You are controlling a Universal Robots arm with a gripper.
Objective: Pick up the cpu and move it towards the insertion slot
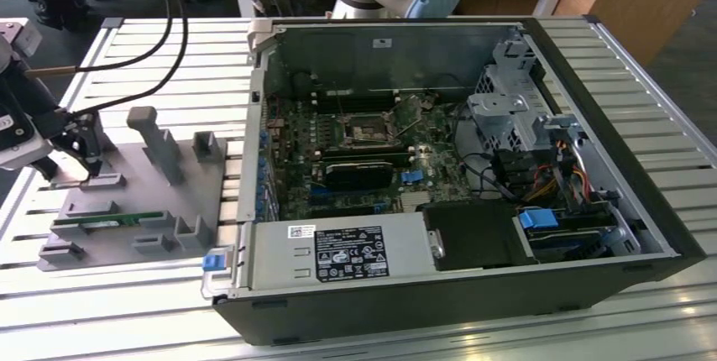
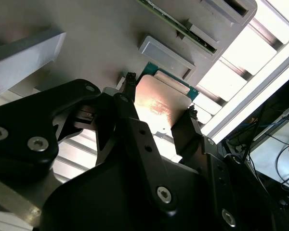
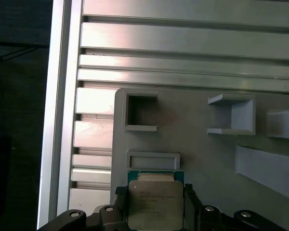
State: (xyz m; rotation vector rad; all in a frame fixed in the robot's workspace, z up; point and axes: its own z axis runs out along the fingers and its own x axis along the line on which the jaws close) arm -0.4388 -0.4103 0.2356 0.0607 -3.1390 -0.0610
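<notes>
Two-sided pinch: grips the cpu (image 3: 154,204) by its thin edges in the gripper (image 2: 160,95), low at the grey tray (image 3: 202,159). Well apart from the slot (image 1: 365,132) inside the computer (image 1: 381,59). Could slip or tip out from a weak pinch.

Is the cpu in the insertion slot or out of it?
Out. The cpu sits between the gripper fingers at the grey fixture; the insertion slot lies apart inside the case.

Grey posts (image 1: 157,147) beside hand (image 1: 94,173), case (image 1: 381,59) open-topped
</notes>
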